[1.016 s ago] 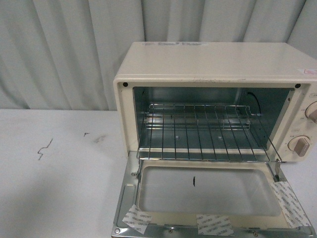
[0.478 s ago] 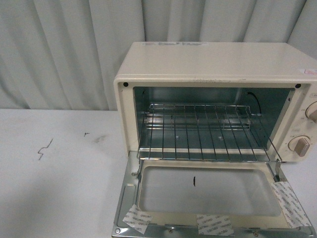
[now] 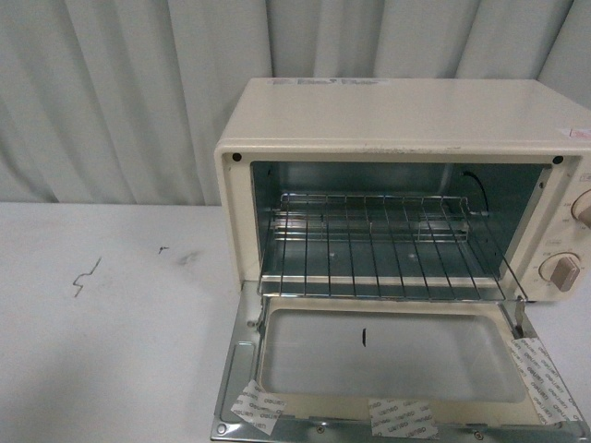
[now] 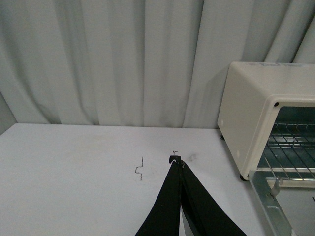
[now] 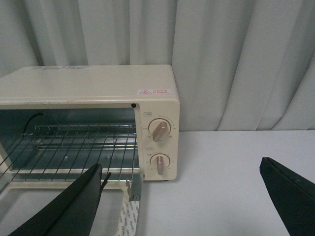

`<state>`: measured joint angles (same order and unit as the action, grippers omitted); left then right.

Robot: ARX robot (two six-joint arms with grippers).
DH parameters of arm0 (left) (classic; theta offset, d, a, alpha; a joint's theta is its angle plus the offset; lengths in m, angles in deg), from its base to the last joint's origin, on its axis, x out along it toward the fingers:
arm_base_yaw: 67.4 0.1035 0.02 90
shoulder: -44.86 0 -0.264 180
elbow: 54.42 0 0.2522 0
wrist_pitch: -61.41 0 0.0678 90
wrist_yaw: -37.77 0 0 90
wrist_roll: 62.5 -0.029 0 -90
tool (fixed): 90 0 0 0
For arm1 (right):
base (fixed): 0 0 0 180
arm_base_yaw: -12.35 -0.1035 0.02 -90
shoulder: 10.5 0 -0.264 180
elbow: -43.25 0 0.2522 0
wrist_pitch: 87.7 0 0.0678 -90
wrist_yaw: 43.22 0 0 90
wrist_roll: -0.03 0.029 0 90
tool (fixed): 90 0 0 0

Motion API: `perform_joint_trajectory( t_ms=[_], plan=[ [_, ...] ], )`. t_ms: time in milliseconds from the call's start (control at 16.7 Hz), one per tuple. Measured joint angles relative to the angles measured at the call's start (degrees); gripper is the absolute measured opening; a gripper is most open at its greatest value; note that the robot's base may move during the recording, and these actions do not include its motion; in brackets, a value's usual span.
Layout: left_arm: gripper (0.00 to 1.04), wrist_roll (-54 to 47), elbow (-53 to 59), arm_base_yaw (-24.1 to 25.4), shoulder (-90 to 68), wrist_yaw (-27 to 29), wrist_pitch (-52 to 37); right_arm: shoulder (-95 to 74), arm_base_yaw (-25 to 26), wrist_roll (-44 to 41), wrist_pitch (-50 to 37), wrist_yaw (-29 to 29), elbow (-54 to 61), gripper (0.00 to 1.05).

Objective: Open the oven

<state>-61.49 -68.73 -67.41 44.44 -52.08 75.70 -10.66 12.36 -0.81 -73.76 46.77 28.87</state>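
Hardly anything moved vs 1 s ago: oven (image 3: 388, 120) sits in the same spot on desk (image 3: 111, 314), right of centre in front view. Its door (image 3: 388, 355) lies dropped flat toward the robot, wire rack (image 3: 379, 245) exposed.

No arm shows in front view. Left gripper (image 4: 175, 161) hangs over bare desk well left of oven, fingers (image 4: 167, 206) together at tips, holding nothing. Right gripper (image 5: 181, 167) faces oven front near knobs (image 5: 159, 130), fingers (image 5: 74, 201) wide apart, touching nothing.

Opening step looks done, task prob complete. Next move, if any, just needs both arms kept clear w/o bumping the lowered door.
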Motion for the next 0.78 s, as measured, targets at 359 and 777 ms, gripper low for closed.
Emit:
perform_joint_trajectory(
  t_ms=[359, 777],
  plan=[
    [0.02, 0.0, 0.0, 0.0, 0.0, -0.1, -0.3, 0.0, 0.0, 0.0, 0.0, 0.0, 0.0, 0.98],
    [0.02, 0.0, 0.0, 0.0, 0.0, -0.1, -0.3, 0.0, 0.0, 0.0, 0.0, 0.0, 0.0, 0.98]
  ],
)
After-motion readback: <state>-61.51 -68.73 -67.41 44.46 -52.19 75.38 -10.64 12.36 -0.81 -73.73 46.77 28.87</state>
